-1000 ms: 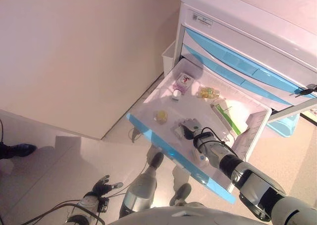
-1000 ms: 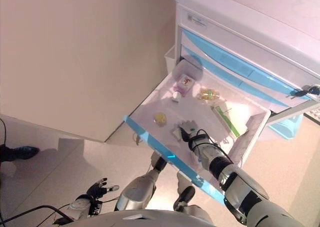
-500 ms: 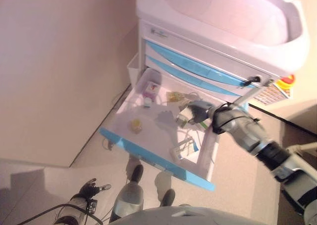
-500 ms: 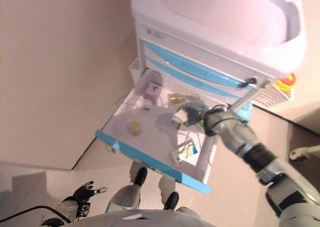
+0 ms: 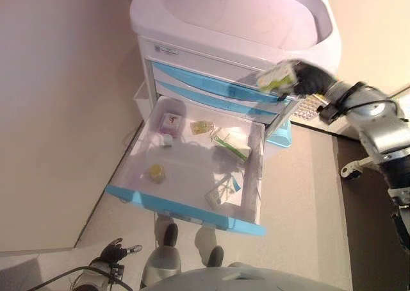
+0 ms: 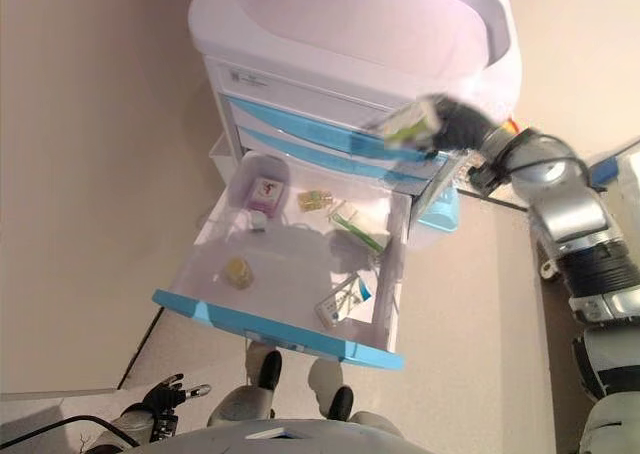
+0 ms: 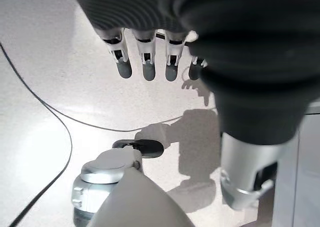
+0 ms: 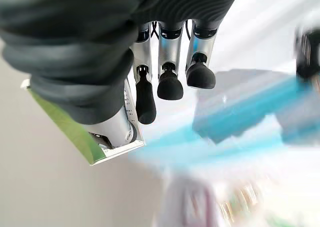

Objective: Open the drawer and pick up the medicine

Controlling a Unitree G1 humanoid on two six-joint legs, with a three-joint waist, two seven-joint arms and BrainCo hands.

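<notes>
The white cart's [image 5: 230,22] lower drawer [image 5: 186,207] with a blue front stands pulled out. My right hand [image 5: 307,78] is shut on a green and white medicine box [image 5: 277,78] and holds it high, level with the cart's upper drawers, to the right of the open drawer. The box also shows in the right eye view [image 6: 408,124] and in the right wrist view [image 8: 80,132] against my fingers [image 8: 170,82]. My left hand [image 5: 116,251] hangs low by the floor, fingers [image 7: 145,62] straight, holding nothing.
In the drawer lie a pink box [image 5: 170,121], a small yellow jar [image 5: 155,171], a pack of vials [image 5: 201,127], a green and white box and a small packet [image 5: 221,191]. A beige wall [image 5: 57,79] runs on the left. A blue bin [image 5: 280,134] hangs on the cart's right side.
My right hand has lifted the medicine box out of the drawer and carried it up and to the right. The camera has shifted, so the cart sits more to the left.
</notes>
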